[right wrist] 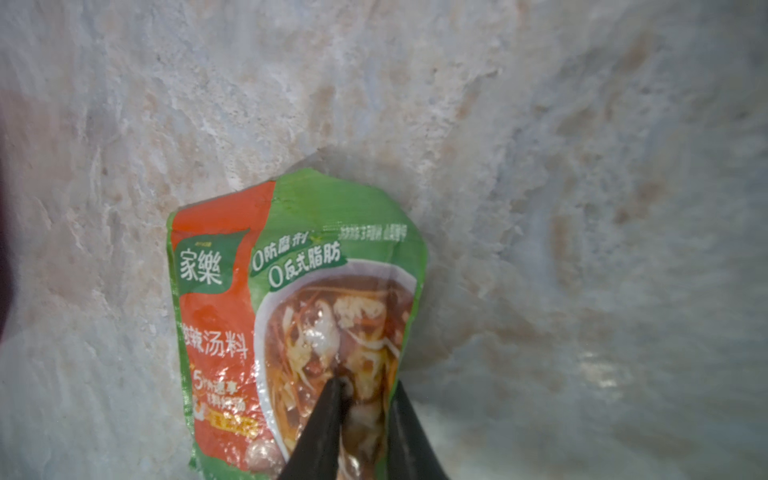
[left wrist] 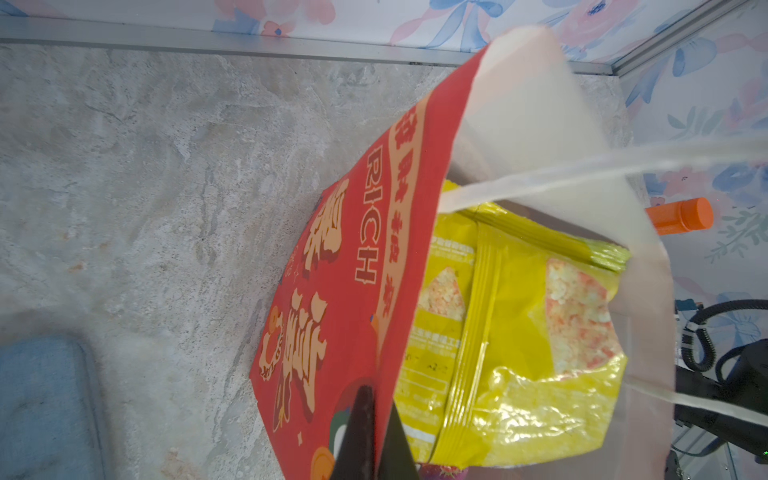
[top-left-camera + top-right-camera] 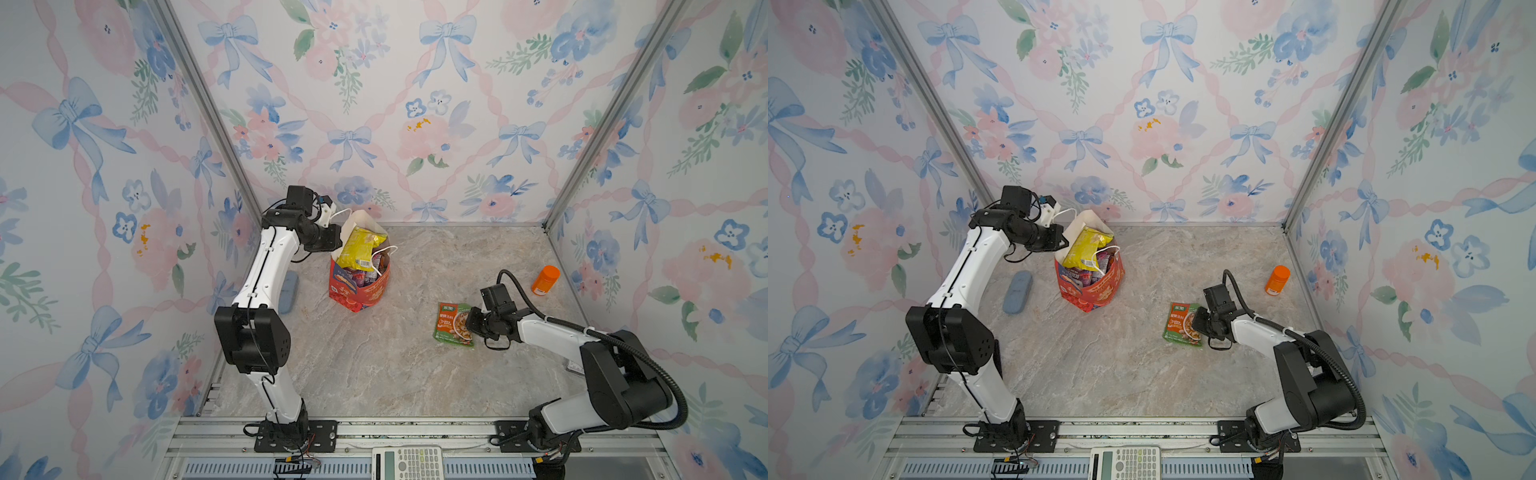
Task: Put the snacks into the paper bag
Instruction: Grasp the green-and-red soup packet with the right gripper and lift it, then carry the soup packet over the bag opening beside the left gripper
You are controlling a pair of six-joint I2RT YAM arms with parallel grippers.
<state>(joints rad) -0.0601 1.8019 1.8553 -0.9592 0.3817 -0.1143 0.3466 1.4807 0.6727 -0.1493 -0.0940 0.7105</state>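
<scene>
Green packet [image 1: 291, 291] lies on the bench [image 1: 540, 166], one edge pinched in the right gripper [image 1: 363, 388]; lift clear before swinging to the paper bag [image 2: 353, 257], well apart, its rim clamped by the left gripper [image 2: 380, 399].

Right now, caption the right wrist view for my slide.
Right pincer grips the green soup packet on the marble tabletop.

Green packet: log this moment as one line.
left gripper: shut on paper bag rim | right gripper: pinching green packet | yellow packet: in bag, sticking out
</scene>
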